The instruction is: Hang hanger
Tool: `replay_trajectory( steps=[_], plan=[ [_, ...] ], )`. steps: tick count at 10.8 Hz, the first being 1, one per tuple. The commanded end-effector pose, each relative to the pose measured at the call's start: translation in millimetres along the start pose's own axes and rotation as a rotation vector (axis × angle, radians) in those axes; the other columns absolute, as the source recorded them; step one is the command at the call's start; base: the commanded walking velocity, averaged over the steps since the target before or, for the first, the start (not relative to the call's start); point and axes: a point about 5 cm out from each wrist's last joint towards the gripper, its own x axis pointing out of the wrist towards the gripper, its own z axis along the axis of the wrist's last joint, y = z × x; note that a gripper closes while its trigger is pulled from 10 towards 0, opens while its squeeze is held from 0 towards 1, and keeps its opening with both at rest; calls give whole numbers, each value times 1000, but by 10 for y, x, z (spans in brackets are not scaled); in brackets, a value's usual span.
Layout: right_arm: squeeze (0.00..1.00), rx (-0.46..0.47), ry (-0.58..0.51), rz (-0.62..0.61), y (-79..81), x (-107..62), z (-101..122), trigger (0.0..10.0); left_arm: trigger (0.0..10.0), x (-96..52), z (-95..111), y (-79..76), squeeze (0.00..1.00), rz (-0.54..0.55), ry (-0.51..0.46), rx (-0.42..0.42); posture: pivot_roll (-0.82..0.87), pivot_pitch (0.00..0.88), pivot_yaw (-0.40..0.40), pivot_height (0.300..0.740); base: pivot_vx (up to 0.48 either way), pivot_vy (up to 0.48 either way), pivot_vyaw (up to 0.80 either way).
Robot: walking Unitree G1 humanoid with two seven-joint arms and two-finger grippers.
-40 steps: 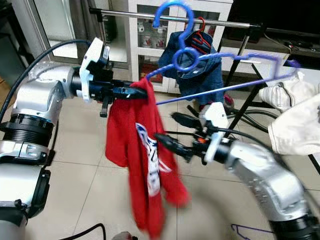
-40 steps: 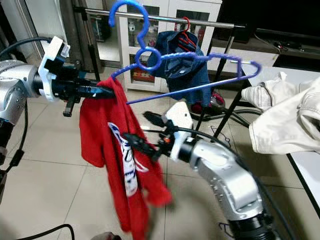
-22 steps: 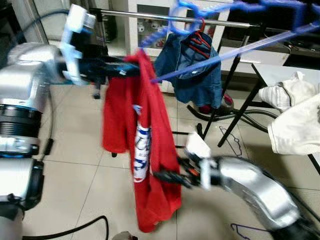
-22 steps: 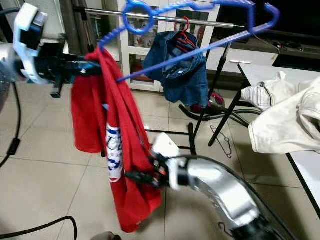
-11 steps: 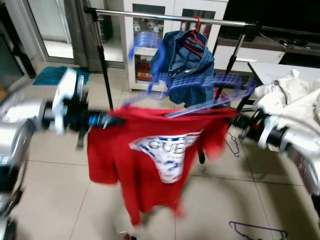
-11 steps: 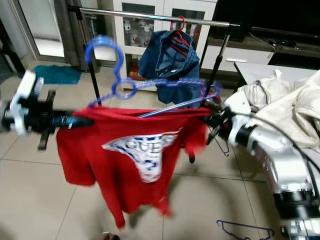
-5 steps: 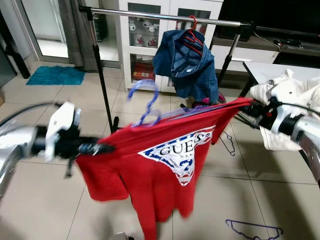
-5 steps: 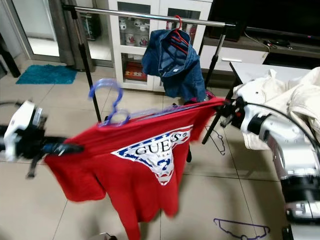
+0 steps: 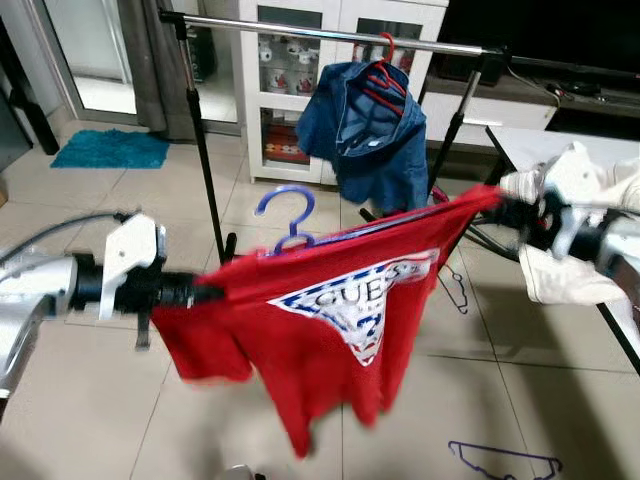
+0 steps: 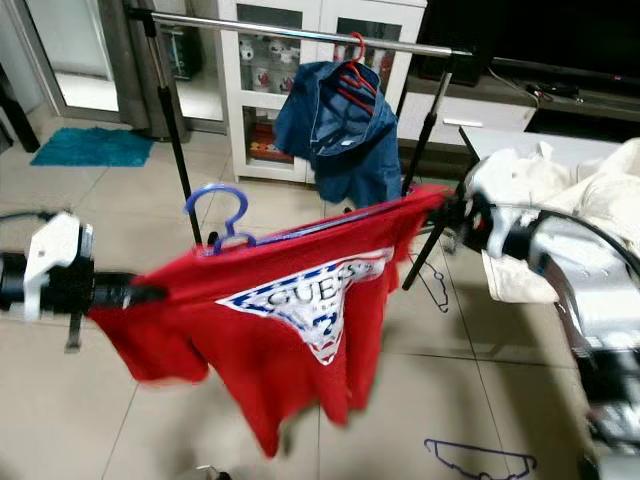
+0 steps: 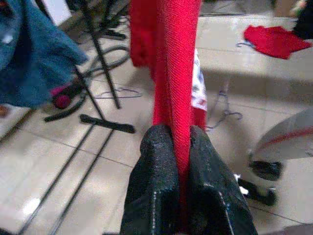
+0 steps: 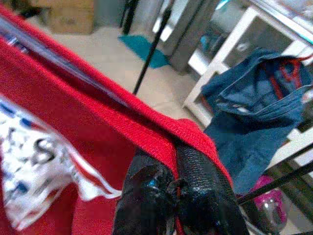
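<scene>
We now hold the red T-shirt with a white printed logo (image 9: 330, 320) stretched wide between our two grippers, whereas a few seconds ago it hung bunched from the left one. The left gripper (image 11: 172, 142) has its fingers clamped on one shoulder of the cloth; the right gripper (image 12: 173, 159) is clamped on the other shoulder. The blue plastic hanger (image 9: 287, 215) sits inside the shirt, its hook standing up at the collar, below the silver metal clothes rail (image 9: 330, 35) and beside the blue denim garment (image 9: 365, 130). We judge the shirt is now dressed on the hanger; lifting the hook onto the rail remains.
</scene>
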Motion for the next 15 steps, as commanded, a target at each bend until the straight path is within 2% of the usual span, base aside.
replay_trajectory(
  steps=[1, 2, 3, 4, 7, 10, 12, 13, 14, 15],
  plan=[
    [0, -19, 52, 16, 32, -59, -23, 8118, 0, -48, -11, 52, 0, 35, 23, 5, -16, 0, -65, 740, 0, 0, 0],
    [0, -18, 74, 65, 157, -36, -47, 10000, 0, -48, -5, 76, 0, 41, 21, 9, -18, 0, -60, 740, 0, 0, 0],
    [624, 22, 86, 123, 351, 14, -69, 10000, 0, -24, 33, 105, 0, 37, -12, 12, -20, 0, -53, 740, 0, 0, 0],
    [1000, 59, 64, 138, 486, 75, -46, 10000, 0, -3, 53, 126, 0, 24, -26, 14, -21, 0, -45, 740, 0, 0, 0],
    [1000, 43, 16, 188, 577, 74, 92, 10000, 0, 16, 56, 171, 0, 17, 14, 46, -26, 0, -34, 740, 0, 0, 0],
    [1000, 25, -7, 137, 546, 64, 180, 10000, 0, 69, 59, 215, 0, 11, 40, 83, -30, 0, -30, 740, 0, 0, 0],
    [1000, 26, -27, 166, 558, 105, 252, 10000, 0, 92, 93, 229, 0, -1, 37, 154, -33, 0, -29, 740, 0, 0, 0],
    [1000, 22, -4, 179, 565, 133, 226, 10000, 0, 130, 123, 220, 0, -5, 9, 173, -32, 0, -34, 740, 0, 0, 0],
    [1000, 33, 37, 140, 518, 160, 168, 10000, 0, 158, 137, 207, 0, -10, -3, 186, -29, 0, -40, 740, 0, 0, 0],
    [1000, 136, 132, 4, 393, 178, 39, 10000, 0, 154, 102, 223, 0, 10, 26, 194, -28, 0, -47, 740, 0, 0, 0]
  ],
)
